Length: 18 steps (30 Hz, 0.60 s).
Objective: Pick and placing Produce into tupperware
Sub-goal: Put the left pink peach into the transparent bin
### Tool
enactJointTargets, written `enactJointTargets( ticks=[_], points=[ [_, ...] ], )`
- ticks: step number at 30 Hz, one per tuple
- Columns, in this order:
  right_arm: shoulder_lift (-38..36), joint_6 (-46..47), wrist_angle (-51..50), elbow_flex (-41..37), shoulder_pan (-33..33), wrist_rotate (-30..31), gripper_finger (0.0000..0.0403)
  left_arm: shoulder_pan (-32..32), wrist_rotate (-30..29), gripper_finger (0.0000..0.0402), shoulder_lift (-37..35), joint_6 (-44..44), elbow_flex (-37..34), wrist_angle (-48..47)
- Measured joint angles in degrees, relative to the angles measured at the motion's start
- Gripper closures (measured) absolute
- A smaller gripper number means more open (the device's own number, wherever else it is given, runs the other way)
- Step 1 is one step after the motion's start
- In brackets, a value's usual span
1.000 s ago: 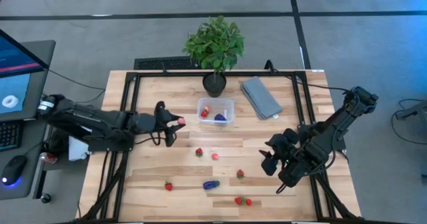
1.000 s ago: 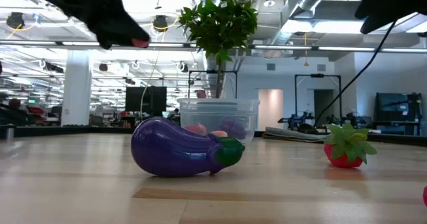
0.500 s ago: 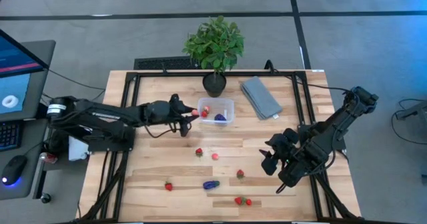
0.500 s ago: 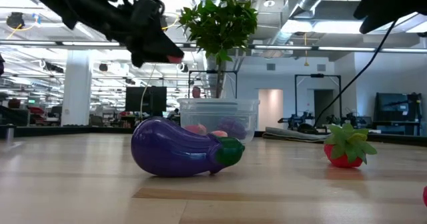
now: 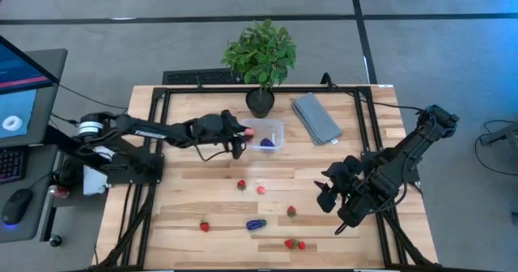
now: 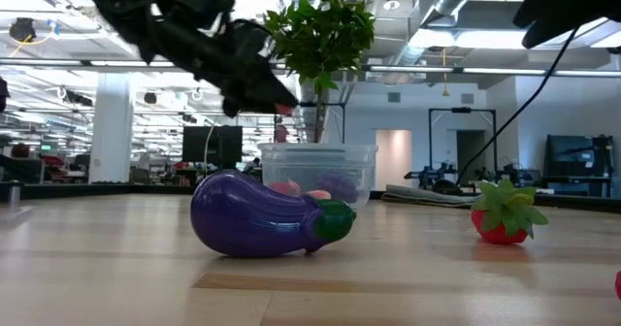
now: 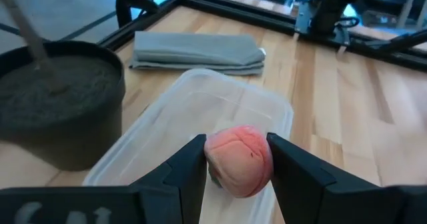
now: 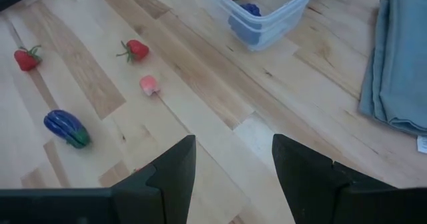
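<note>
My left gripper [image 5: 243, 134] reaches from the left to the clear tupperware [image 5: 270, 128] at mid-table and is shut on a pinkish-red round piece [image 7: 239, 161]. The piece hangs over the tub's left end. A dark purple piece [image 5: 266, 142] lies inside the tub. Loose produce lies on the wood nearer the front: strawberries [image 5: 241, 184] [image 5: 291, 211] [image 5: 204, 225], a pink piece [image 5: 261, 189] and a purple eggplant [image 5: 256, 223]. My right gripper [image 5: 328, 195] hovers open at the right, with nothing between its fingers [image 8: 173, 171]. My left gripper pinches the pinkish-red round piece by its two opposite sides [image 7: 263, 159] between its two fingers. The fingers come from the table's left, slanting a little downward. The piece is lifted clear, above the tupperware's inside [image 7: 200, 114].
A black pot [image 5: 260, 102] with a leafy plant stands just behind the tub. A folded grey cloth [image 5: 316, 118] lies to the tub's right. Two more strawberries [image 5: 295, 244] sit near the front edge. Black frame rails [image 5: 154, 118] run along the table's sides.
My left gripper has swung toward the table's right edge and sunk a little, carrying the pink piece from the open wood left of the tub to above the tub's left end. Its fingers have stayed shut on the piece.
</note>
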Motion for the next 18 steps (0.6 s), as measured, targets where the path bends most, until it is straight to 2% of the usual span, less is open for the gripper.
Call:
enactJointTargets(
  ticks=[11,18],
  points=[
    [0.00,0.19,0.00,0.00,0.00,0.96,0.0182,3.30,2.23,0.0262,10.17,5.04,15.79,-18.82],
    [-0.04,0.23,0.00,0.00,-0.02,2.21,0.0182,3.30,2.58,0.0262,12.82,6.50,20.16,-23.53]
  ],
)
